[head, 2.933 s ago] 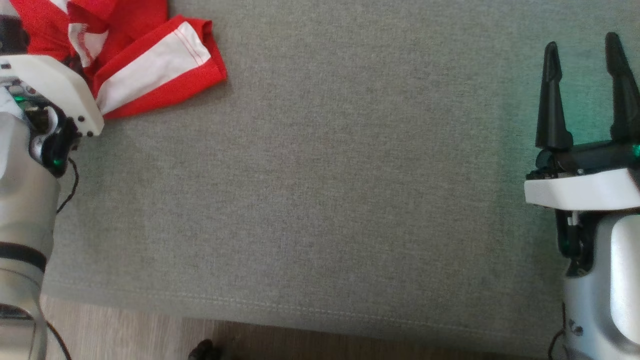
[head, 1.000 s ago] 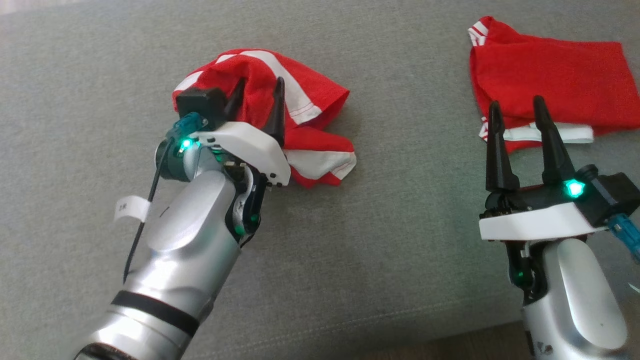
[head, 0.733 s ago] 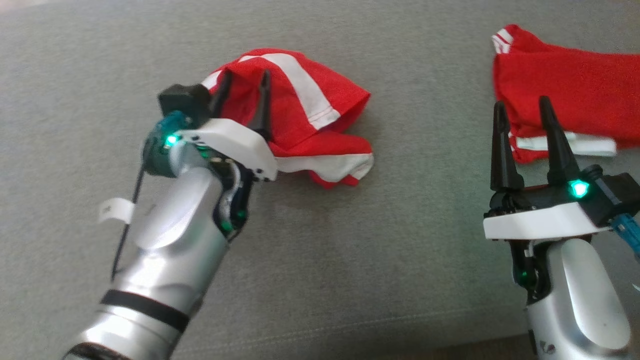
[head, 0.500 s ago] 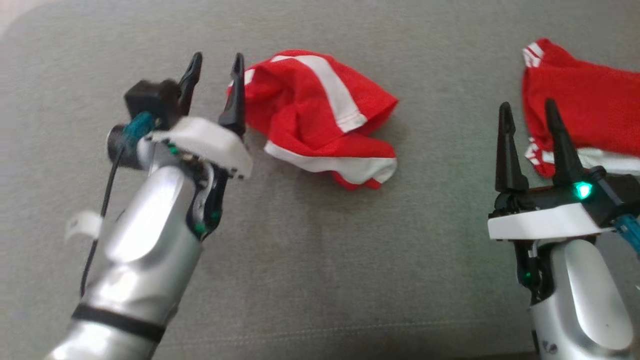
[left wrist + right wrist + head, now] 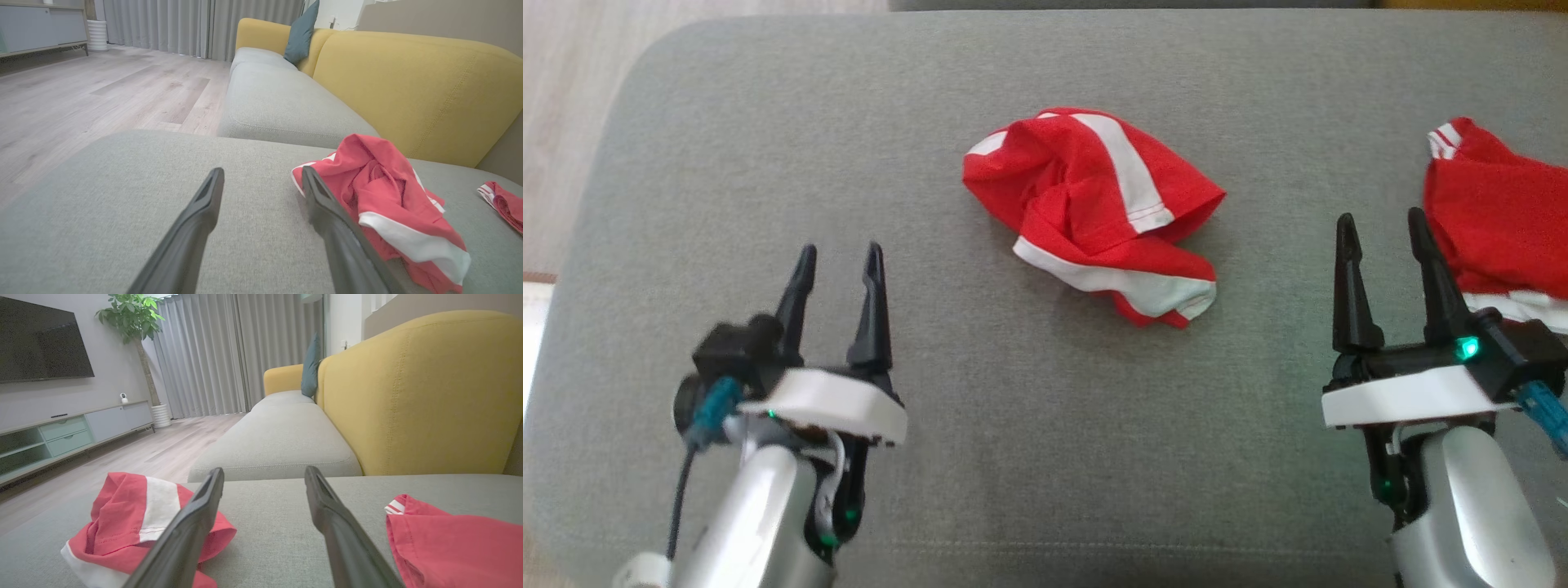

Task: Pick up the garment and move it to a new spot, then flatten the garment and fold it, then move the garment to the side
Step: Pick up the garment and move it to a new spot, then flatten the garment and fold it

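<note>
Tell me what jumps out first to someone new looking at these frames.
A crumpled red garment with white stripes sits in the middle of the grey cushion, bright against the fabric. A second red garment lies flatter at the cushion's right edge, just beyond the right hand. That one and the left hand at lower left are both open and empty, and a yellow backrest rises behind the cushion.

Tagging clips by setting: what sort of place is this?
Probably a home living room: a mustard-yellow fabric sofa with grey seat cushions, a dark flat wall television above a low pale cabinet, and a tall leafy potted plant beside floor-length grey curtains.
</note>
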You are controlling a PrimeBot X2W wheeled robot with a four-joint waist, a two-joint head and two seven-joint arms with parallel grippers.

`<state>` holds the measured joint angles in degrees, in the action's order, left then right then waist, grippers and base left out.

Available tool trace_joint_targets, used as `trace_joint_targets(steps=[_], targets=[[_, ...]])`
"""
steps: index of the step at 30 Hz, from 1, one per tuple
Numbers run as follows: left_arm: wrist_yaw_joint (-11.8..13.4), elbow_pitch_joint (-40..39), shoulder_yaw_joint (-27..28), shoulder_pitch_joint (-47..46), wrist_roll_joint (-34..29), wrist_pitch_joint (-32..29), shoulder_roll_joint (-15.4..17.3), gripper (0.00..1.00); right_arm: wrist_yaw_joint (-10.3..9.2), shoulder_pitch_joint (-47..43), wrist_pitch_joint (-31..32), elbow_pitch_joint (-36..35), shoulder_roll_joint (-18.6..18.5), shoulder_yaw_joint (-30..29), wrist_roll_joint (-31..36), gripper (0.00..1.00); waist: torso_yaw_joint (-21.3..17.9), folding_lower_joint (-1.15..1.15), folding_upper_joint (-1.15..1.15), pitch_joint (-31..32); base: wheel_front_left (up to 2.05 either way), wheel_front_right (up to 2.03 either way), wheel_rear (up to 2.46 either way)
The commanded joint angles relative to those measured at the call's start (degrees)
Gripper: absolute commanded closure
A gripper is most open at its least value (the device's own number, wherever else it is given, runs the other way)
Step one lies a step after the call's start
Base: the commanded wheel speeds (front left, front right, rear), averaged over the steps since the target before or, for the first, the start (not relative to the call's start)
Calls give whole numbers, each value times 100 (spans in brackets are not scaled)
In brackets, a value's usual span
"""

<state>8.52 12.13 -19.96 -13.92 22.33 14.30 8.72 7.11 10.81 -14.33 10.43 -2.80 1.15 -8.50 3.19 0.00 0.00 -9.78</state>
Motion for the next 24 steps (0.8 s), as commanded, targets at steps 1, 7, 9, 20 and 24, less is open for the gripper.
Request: trace_joint_targets(steps=[1,7,9,20,24], targets=[[-22,-237,240,-191,-78,69,41,0,37,91,-2,-168,-8,121,29,0,46,0,0,5,0,0,0],[-292,-323,438,-59,-376,69,-213,0,37,210,196,-154,-8,345,139,0,290,0,0,-48,0,0,0],[-363,-308,496,-77,-448,70,-277,0,37,305,335,-110,-8,516,164,0,384,0,0,-87,0,0,0],[-708,-133,603,-75,-595,70,-549,0,37,1222,1248,1121,-8,1175,389,0,1048,0,0,-438,0,0,0],[-747,-110,669,-107,-583,70,-575,0,37,1540,1336,1720,-8,1072,574,0,1230,0,0,-550,0,0,0]])
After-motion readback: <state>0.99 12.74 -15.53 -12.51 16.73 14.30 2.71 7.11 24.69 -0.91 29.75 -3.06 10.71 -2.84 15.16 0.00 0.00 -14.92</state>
